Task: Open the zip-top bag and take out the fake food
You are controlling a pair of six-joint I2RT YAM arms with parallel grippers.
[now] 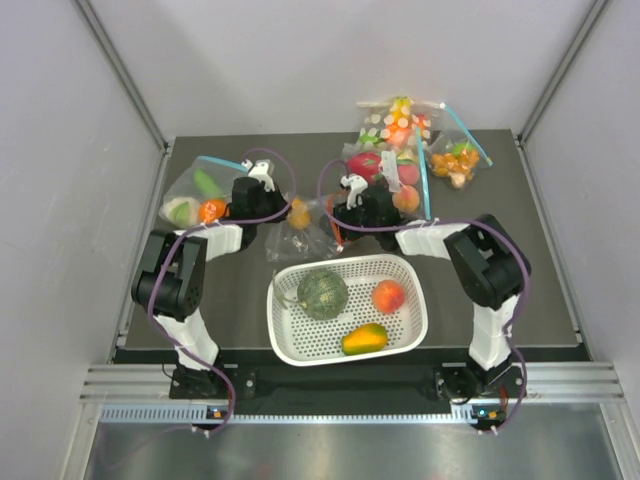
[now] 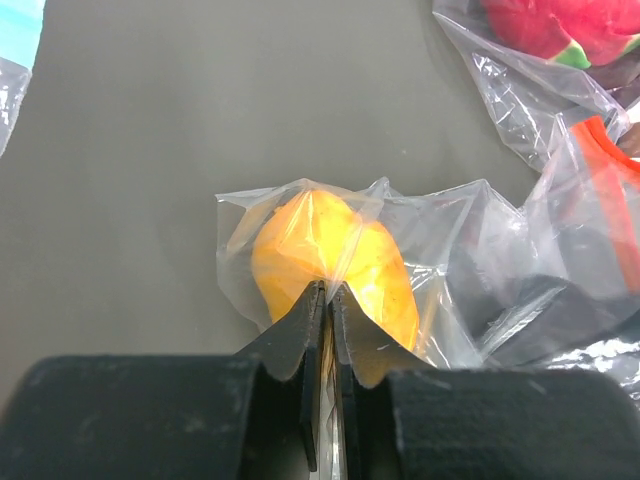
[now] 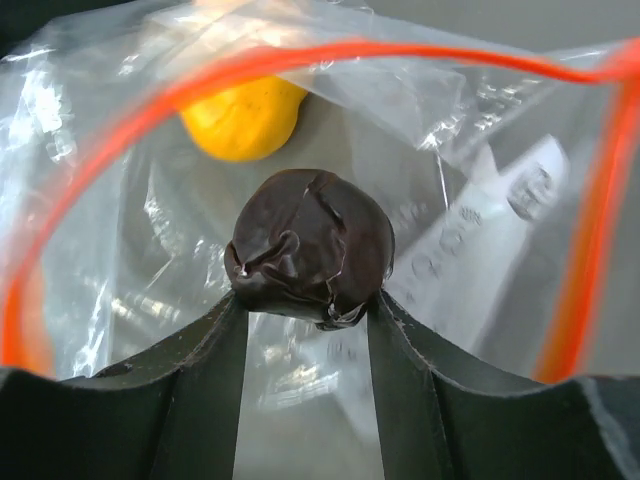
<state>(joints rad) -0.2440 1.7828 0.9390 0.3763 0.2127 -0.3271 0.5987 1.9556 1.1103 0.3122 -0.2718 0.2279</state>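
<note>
Removal step: right hand (image 3: 308,300) clamps dark piece (image 3: 310,245) inside zip-top bag (image 3: 120,220); left hand (image 2: 327,290) pinches bag film. Next, likely: draw piece out through mouth.

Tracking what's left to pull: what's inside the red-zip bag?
In the zip-top bag: a small dark piece clamped by the right gripper, and a small orange deeper in. Crinkled, glary plastic hides the bottom corners.

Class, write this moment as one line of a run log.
left gripper: shut on bag | right gripper: shut on dark piece, inside bag | orange: in bag | basket: melon, peach, mango
</note>
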